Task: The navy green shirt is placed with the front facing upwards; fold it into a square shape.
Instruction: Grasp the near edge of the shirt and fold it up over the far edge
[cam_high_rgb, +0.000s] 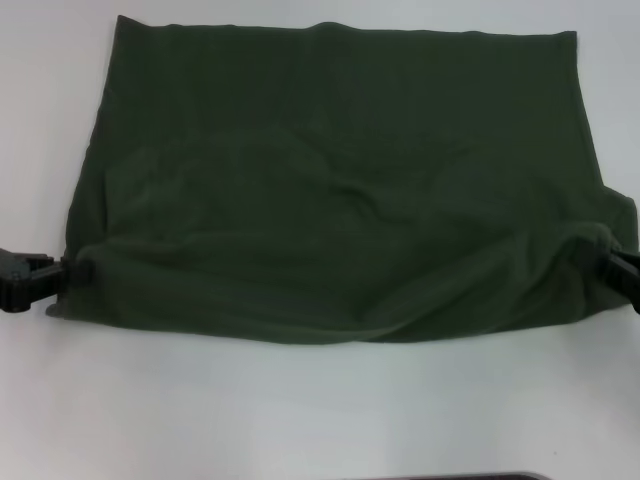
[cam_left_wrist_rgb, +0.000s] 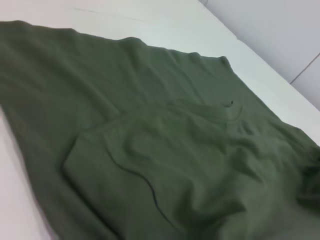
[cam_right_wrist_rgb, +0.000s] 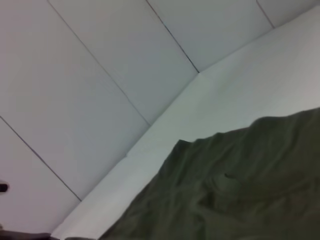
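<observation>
On the white table (cam_high_rgb: 300, 410), the navy green shirt (cam_high_rgb: 340, 190) lies partly folded (plain side up, lettering hidden), left gripper (cam_high_rgb: 66, 270) and right gripper (cam_high_rgb: 606, 262) clamped on its near corners; squaring likely remains.

White table (cam_high_rgb: 300, 410) (green shirt (cam_high_rgb: 340, 190) atop)

The dark olive-green cotton shirt (cam_high_rgb: 340, 180) lies spread across the white tabletop (cam_high_rgb: 300, 410), plain side up with no lettering showing. Its near part is folded over in a wrinkled band, and its straight far edge lies well short of the tabletop's far edge.
</observation>
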